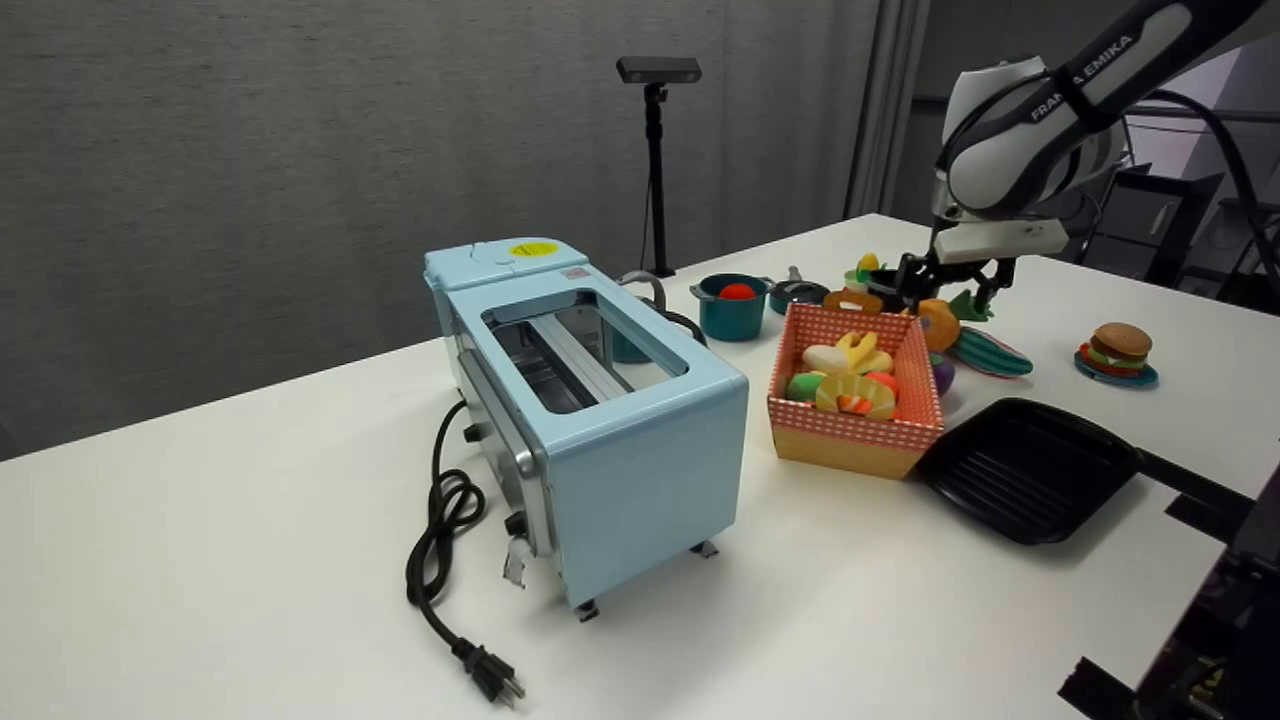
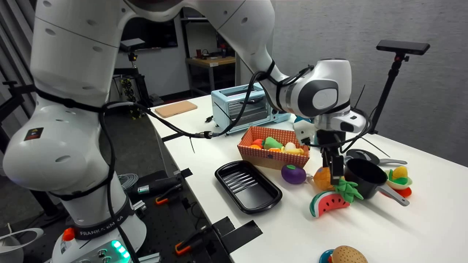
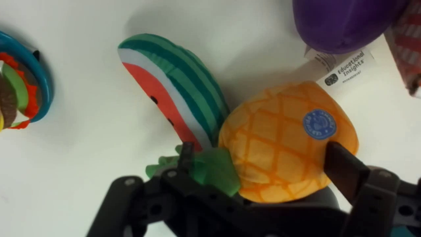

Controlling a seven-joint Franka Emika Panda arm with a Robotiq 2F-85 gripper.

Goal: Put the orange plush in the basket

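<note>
The orange plush is a pineapple toy (image 3: 279, 141) with a green leafy top (image 3: 213, 168). It lies on the white table and also shows in both exterior views (image 1: 938, 325) (image 2: 323, 179). The basket (image 1: 855, 452) has red checked slanted sides and a tan lower part. It holds several toy foods, and it stands beside the plush in both exterior views (image 2: 268, 161). My gripper (image 3: 260, 149) is open above the plush. One finger is over the leafy top and one over the orange body. The gripper also shows in both exterior views (image 1: 948, 285) (image 2: 334, 171). Finger contact cannot be told.
A watermelon slice (image 3: 174, 85) touches the plush. A purple eggplant (image 2: 293, 174) lies between plush and basket. A dark pot (image 2: 365, 177) stands close behind. A black pan (image 2: 248, 186), a burger toy (image 1: 1118, 350) and a light-blue toaster (image 1: 640, 480) stand around.
</note>
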